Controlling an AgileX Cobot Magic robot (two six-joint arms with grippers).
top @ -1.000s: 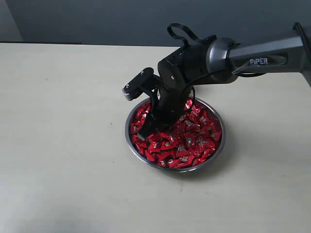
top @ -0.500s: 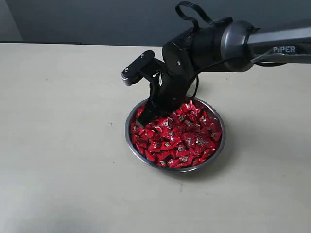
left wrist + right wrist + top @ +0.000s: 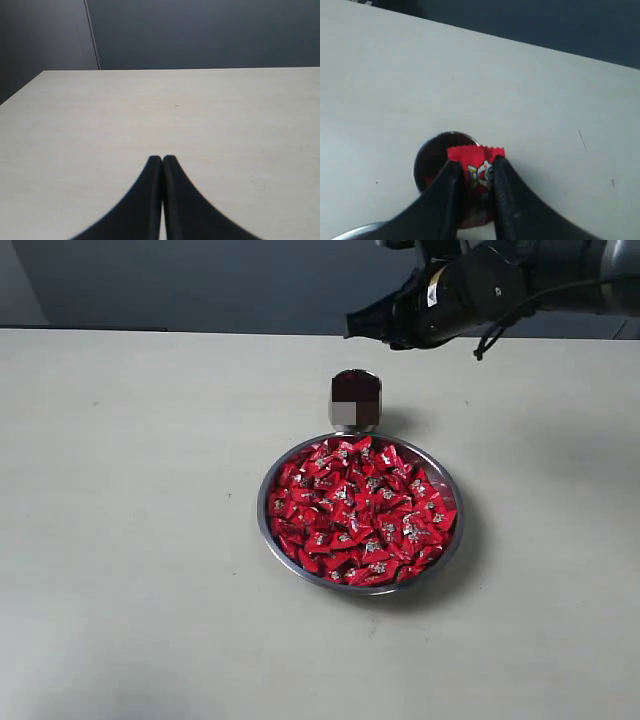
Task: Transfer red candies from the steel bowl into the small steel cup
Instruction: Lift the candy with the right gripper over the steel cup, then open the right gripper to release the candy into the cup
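Note:
The steel bowl point(image 3: 262, 518) sits mid-table, heaped with red candies point(image 3: 362, 508). Just behind its far rim stands the small steel cup point(image 3: 355, 401), upright, its inside dark with red reflections. My right arm point(image 3: 450, 288) hangs high over the far side of the table. In the right wrist view my right gripper point(image 3: 475, 168) is shut on one red candy point(image 3: 474, 159), held above the cup point(image 3: 431, 161); a sliver of the bowl's rim point(image 3: 355, 231) shows at the edge. My left gripper point(image 3: 162, 159) is shut on nothing over bare table and is out of the exterior view.
The pale tabletop point(image 3: 130, 540) stretches round the bowl and cup. A dark wall point(image 3: 200, 280) backs the table's far edge.
My right gripper has risen out of the bowl and swung back and up, carrying one candy. The cup, hidden behind the arm before, now shows.

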